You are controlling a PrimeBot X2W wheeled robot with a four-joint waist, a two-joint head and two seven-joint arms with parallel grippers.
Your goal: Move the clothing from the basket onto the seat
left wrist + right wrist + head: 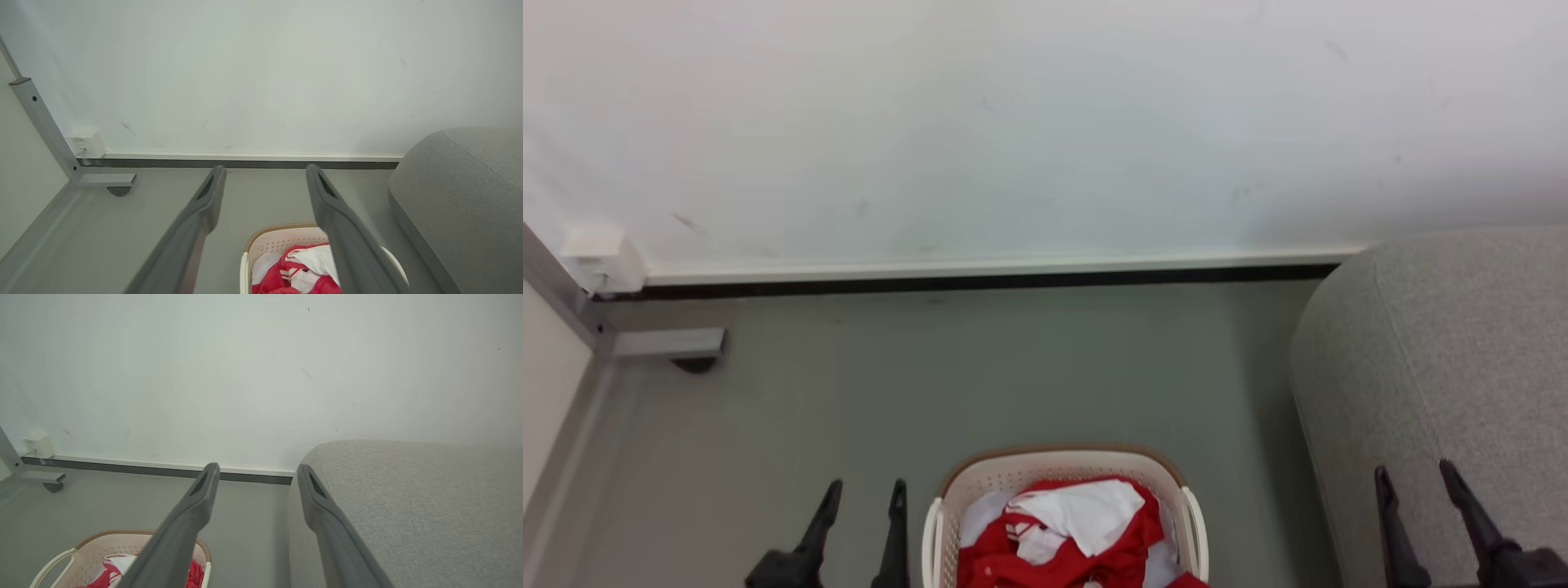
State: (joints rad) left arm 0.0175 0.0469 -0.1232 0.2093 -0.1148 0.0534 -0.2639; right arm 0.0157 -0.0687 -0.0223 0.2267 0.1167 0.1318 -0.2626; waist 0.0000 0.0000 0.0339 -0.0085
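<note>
Both arms of a wheeled robot hang empty at the near edge of the head view. The left gripper (867, 487) is low on the left with its two dark fingers spread and nothing between them. The right gripper (1413, 469), its jaws likewise wide apart, shows in front of the seat (1462, 351). Between the two grippers, nearer the left one, stands the basket (1058, 452) on the grey floor (1013, 367). The clothing (1070, 531) is heaped inside it, red fabric crumpled with a white panel uppermost. No finger touches the basket or the garments. The seat's rounded corner rises to the right of the basket, apart from it, with nothing lying on the part in view. Beyond, at the left, the foot of a grey metal frame (666, 344) rests on the floor, with a small white box (600, 253) above it on the wall. A white skirting strip (980, 269) runs along the foot of the pale, scuffed wall (1013, 122).
</note>
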